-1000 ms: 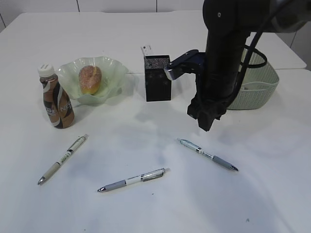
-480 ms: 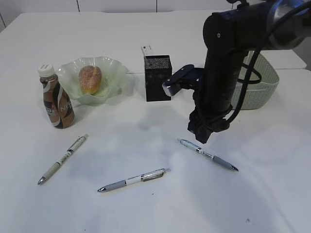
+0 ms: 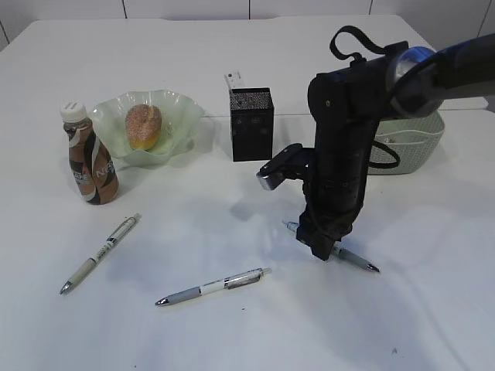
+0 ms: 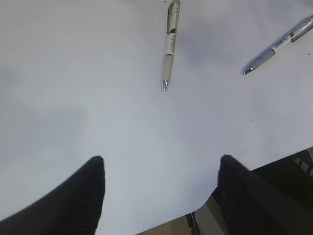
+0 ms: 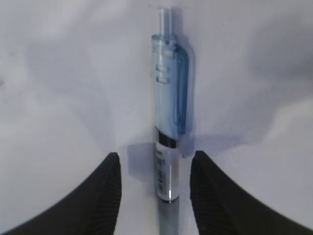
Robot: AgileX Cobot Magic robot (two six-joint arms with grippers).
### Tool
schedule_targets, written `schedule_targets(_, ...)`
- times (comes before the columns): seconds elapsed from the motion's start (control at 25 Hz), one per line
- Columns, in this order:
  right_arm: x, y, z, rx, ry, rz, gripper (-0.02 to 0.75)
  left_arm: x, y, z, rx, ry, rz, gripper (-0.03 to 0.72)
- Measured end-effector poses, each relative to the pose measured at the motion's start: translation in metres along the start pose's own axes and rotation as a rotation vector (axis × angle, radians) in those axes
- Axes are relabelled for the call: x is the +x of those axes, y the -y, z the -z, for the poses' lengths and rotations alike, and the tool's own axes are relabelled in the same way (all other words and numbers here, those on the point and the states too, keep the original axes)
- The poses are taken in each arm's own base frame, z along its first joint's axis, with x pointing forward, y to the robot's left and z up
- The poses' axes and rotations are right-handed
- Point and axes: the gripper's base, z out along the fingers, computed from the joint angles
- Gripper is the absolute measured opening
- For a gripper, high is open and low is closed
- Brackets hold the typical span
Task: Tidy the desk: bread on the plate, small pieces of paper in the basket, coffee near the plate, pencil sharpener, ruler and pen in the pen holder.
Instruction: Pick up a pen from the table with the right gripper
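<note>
Right gripper (image 3: 322,253) down over the blue-clip pen (image 5: 168,122), jaws part-open either side of the barrel, not closed on it.

You can see a printed band on that pen, but its writing is too blurred to read, as is the lettering on the coffee bottle (image 3: 90,158) beside the plate (image 3: 182,116) with the bread (image 3: 143,126). The pen holder (image 3: 251,124) and basket (image 3: 418,143) stand behind your arm. Left gripper (image 4: 159,196) hangs wide open, empty, above bare table (image 3: 232,46) near two more pens (image 4: 169,41).
</note>
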Motion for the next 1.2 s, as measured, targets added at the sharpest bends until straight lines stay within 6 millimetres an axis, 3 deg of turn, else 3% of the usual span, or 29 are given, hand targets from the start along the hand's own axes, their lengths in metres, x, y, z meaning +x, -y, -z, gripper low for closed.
schedule_targets(1.04, -0.0023, 0.0021, -0.0148, 0.002, -0.018, 0.007, 0.372, -0.0004, -0.0005, 0.0, -0.006, 0.004, -0.002, 0.509)
schedule_targets(1.2, -0.0027, 0.0027, -0.0155, 0.003, -0.024, 0.009, 0.312, -0.0004, -0.0005, 0.0, -0.006, 0.004, -0.002, 0.508)
